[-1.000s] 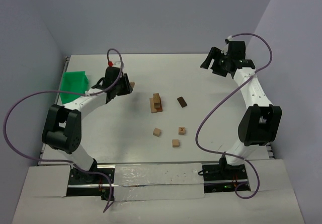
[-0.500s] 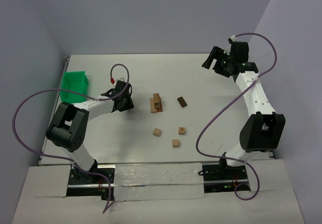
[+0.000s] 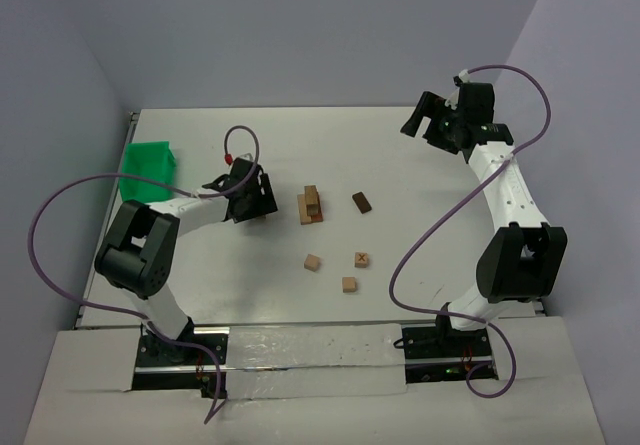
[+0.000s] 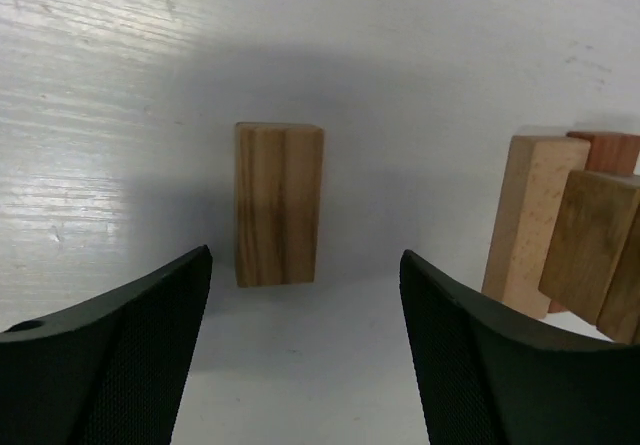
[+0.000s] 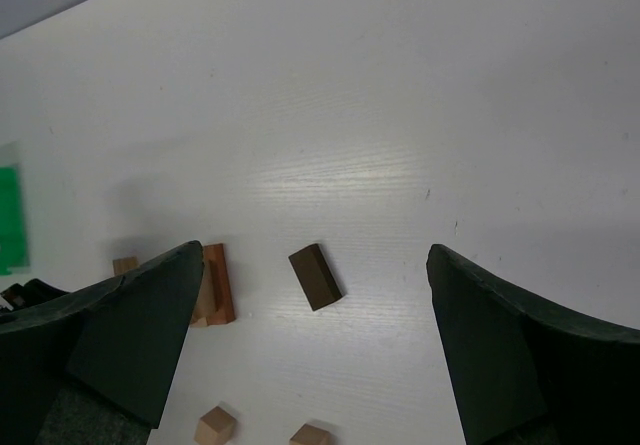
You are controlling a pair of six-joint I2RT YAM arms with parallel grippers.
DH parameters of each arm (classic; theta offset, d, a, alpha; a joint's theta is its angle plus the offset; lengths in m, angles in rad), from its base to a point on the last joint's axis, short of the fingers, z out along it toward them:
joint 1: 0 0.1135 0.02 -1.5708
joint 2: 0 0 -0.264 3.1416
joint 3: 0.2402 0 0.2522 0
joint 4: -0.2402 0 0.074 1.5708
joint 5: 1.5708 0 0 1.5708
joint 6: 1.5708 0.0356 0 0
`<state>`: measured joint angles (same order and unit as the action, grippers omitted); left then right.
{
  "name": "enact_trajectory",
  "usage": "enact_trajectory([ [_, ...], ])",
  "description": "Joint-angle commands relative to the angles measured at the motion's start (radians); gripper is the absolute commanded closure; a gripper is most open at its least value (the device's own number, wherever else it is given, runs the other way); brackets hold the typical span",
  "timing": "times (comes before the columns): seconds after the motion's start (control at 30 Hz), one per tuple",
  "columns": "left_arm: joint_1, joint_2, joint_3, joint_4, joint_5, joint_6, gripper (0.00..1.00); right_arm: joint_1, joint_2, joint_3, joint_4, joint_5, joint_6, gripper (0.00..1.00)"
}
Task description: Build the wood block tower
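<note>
Block (image 4: 278, 203) lies on the table (image 4: 100, 115) just ahead of my left gripper (image 4: 304, 255), long axis pointing away, lined up with its spread jaws (tower (image 4: 560, 235) near, rightward); right gripper (image 5: 315, 252), also spread, sits well apart.

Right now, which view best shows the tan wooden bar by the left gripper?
Left wrist: the tan wooden bar is large, unobstructed, beyond the open left gripper. Right wrist shows it tiny; overhead, that gripper mostly hides it.
</note>
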<state>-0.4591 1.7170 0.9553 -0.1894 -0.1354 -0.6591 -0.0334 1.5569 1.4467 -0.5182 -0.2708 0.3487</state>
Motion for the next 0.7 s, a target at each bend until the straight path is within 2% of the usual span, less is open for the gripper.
enact_trajectory([
  [0.0, 0.017, -0.038, 0.057, -0.048, 0.109, 0.141, 0.04, -0.005, -0.056, -0.01, 0.031, -0.004, -0.025, 0.0],
  [0.03, 0.023, -0.048, 0.068, -0.069, 0.131, 0.17, 0.01, -0.004, -0.057, -0.01, 0.033, -0.008, -0.028, 0.0],
  [0.2, 0.057, -0.114, 0.105, -0.162, 0.201, 0.392, 0.01, -0.004, -0.051, -0.002, 0.031, -0.026, -0.031, 0.0],
  [0.3, 0.143, -0.158, 0.118, -0.196, 0.427, 0.606, 0.06, -0.004, -0.052, -0.008, 0.036, -0.034, -0.034, 0.0],
  [0.4, 0.182, -0.141, 0.184, -0.283, 0.578, 0.941, 0.1, -0.004, -0.051, -0.016, 0.044, -0.046, -0.038, 0.0],
  [0.43, 0.19, -0.12, 0.205, -0.309, 0.598, 0.999, 0.11, -0.003, -0.049, -0.017, 0.046, -0.049, -0.039, 0.0],
  [0.47, 0.21, -0.102, 0.252, -0.377, 0.651, 1.133, 0.1, -0.003, -0.047, -0.017, 0.046, -0.058, -0.039, 0.0],
  [0.5, 0.215, -0.079, 0.258, -0.387, 0.7, 1.151, 0.11, -0.004, -0.046, -0.015, 0.044, -0.059, -0.039, 0.0],
  [0.53, 0.25, -0.055, 0.309, -0.457, 0.796, 1.277, 0.11, -0.005, -0.044, -0.014, 0.044, -0.063, -0.038, 0.0],
  [0.57, 0.26, -0.033, 0.322, -0.476, 0.822, 1.311, 0.11, -0.004, -0.042, -0.014, 0.044, -0.064, -0.037, 0.0],
  [0.67, 0.303, 0.034, 0.403, -0.574, 0.925, 1.584, 0.1, -0.003, -0.038, -0.011, 0.042, -0.065, -0.04, 0.0],
])
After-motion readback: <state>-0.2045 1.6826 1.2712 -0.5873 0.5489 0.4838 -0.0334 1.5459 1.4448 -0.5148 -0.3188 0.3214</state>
